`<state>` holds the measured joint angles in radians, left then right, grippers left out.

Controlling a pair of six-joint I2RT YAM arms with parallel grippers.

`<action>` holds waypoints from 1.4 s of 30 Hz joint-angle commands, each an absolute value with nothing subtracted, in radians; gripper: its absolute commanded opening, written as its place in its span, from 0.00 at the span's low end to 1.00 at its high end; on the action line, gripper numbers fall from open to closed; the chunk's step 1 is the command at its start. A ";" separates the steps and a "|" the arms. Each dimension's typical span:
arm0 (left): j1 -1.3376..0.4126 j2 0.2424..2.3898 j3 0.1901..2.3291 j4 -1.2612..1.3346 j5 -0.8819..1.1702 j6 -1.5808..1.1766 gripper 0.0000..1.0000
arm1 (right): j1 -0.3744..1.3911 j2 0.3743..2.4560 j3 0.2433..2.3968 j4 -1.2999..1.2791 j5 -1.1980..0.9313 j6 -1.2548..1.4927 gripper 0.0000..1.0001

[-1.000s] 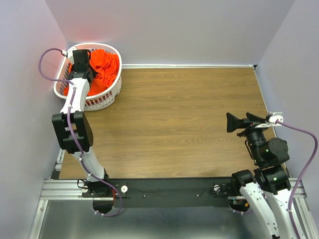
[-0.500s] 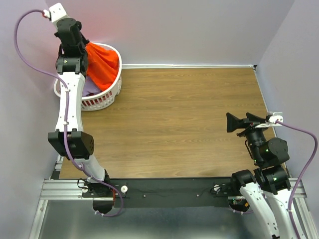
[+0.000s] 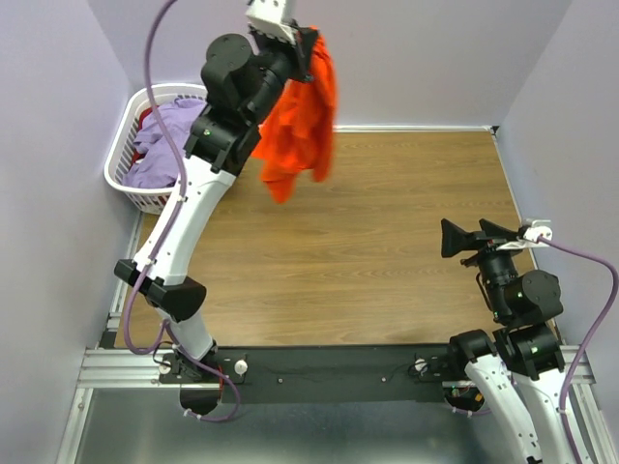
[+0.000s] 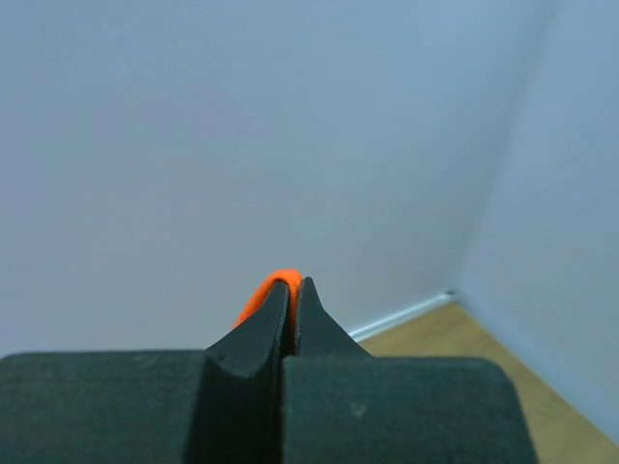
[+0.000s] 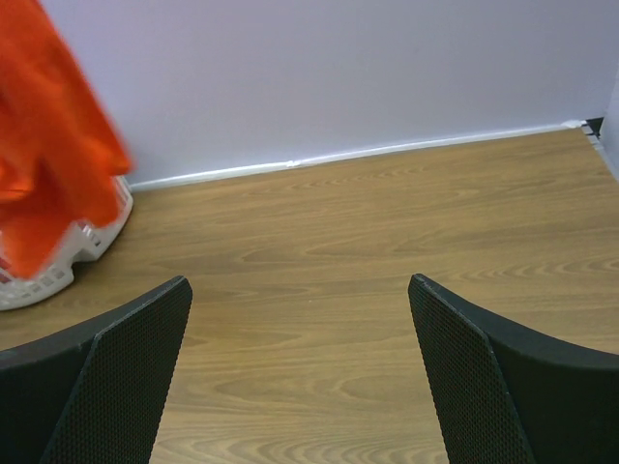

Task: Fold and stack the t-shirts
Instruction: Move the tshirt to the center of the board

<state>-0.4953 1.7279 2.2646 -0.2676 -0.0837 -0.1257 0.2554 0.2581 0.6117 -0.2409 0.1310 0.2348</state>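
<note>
The scene is evenly and brightly lit; only faint shadows are cast on the table (image 3: 387, 242). The orange shirt (image 3: 302, 116) is smeared by motion blur. The left fingers (image 4: 256, 333) are seen out of focus.

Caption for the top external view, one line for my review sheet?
Left gripper holds the orange t-shirt dangling above the table near the basket; right gripper hangs open.
</note>
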 commanded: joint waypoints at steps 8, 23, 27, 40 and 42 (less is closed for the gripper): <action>-0.632 1.594 1.985 -0.066 0.262 -0.113 0.00 | 0.262 0.218 0.610 -0.239 0.227 0.247 1.00; -0.634 1.305 1.591 -0.023 0.224 0.317 0.00 | 0.262 0.252 0.630 -0.241 0.184 0.252 1.00; -0.641 1.370 1.597 -0.005 0.419 0.324 0.00 | 0.262 0.282 0.640 -0.242 0.161 0.255 1.00; -0.925 1.661 1.428 0.189 0.338 0.057 0.46 | 0.262 0.321 0.669 -0.248 0.146 0.221 1.00; -0.946 1.678 1.427 0.202 0.318 0.005 0.55 | 0.261 0.339 0.676 -0.253 0.141 0.222 1.00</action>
<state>-0.8982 1.6756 1.4143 0.0940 0.3511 0.1207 0.2558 0.3103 0.6392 -0.2409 0.1627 0.2371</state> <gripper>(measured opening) 0.511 0.997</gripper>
